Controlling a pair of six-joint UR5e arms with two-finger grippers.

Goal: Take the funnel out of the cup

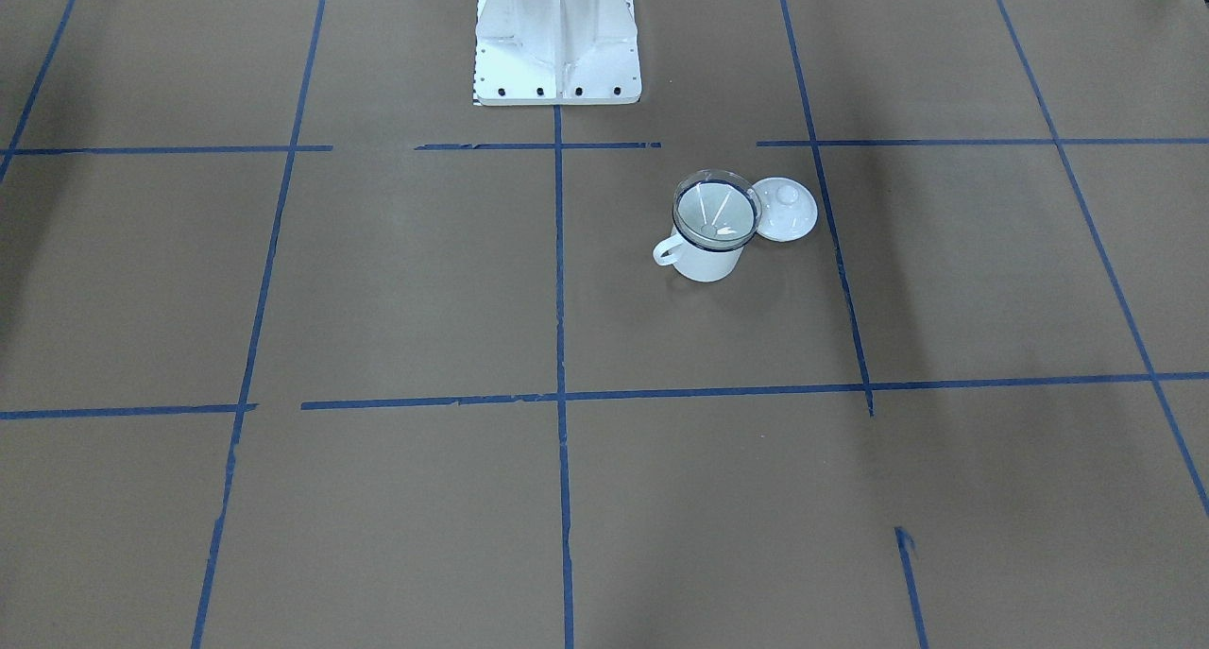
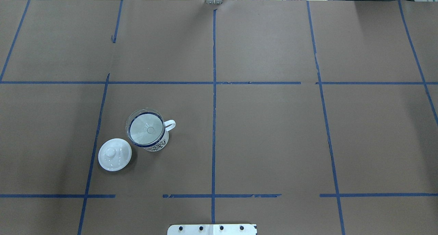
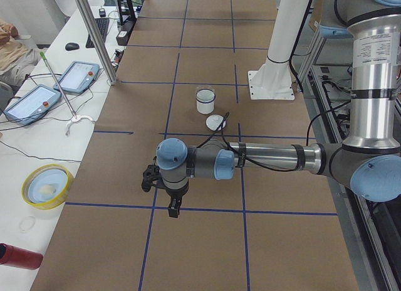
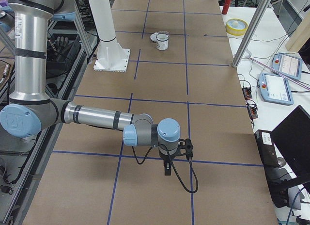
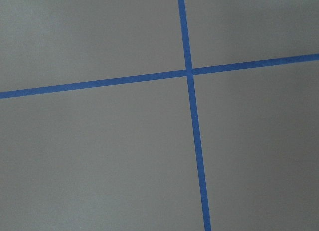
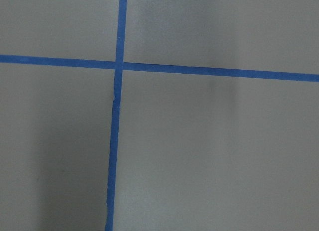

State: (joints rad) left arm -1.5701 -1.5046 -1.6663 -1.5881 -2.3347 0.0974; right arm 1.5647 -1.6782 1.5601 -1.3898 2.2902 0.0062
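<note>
We see the left hand [image 3: 173,209] hanging low over the worktop [image 2: 273,142], well apart from the cup [image 2: 158,145]; it is empty, but released or clenched, we cannot tell. Same for the right hand [image 4: 167,168], out at the worktop's other end. The funnel [image 2: 145,127] sits upright in the cup, on the left half, near the robot's base. A white lid [image 2: 114,154] lies just beside the cup, on its left.

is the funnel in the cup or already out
In. The funnel sits upright in the cup, its wide rim over the cup's blue rim, spout pointing down inside.
</note>
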